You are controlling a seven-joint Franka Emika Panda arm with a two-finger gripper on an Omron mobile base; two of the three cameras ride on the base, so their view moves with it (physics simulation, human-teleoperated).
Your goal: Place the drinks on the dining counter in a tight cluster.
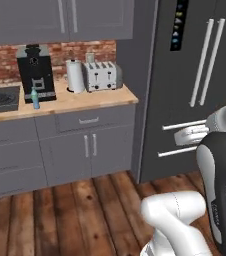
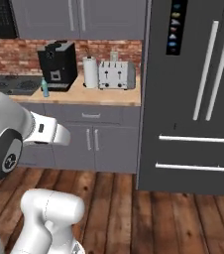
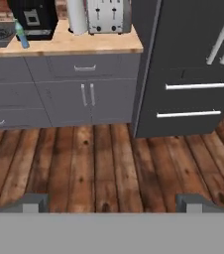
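A: Item: slim blue bottle with green label (image 1: 35, 98), on pale wood counter (image 1: 85, 101). Backing?
B: Red brick wall (image 1: 60, 50). Black coffee machine (image 1: 35, 72), white paper roll (image 1: 75, 76), silver toaster (image 1: 102, 76).
A: Remainder?
B: Grey cabinets (image 1: 85, 145), dark grey fridge (image 1: 195, 75), brown plank floor (image 1: 75, 215).

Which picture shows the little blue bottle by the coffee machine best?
The hand view: the blue bottle stands whole and largest on the wood counter, beside the coffee machine. The right base view shows it smaller and farther off; the left base view also shows it smaller.

Slim, seemingly blue bottle (image 3: 20, 33) beside coffee machine (image 3: 33, 18)
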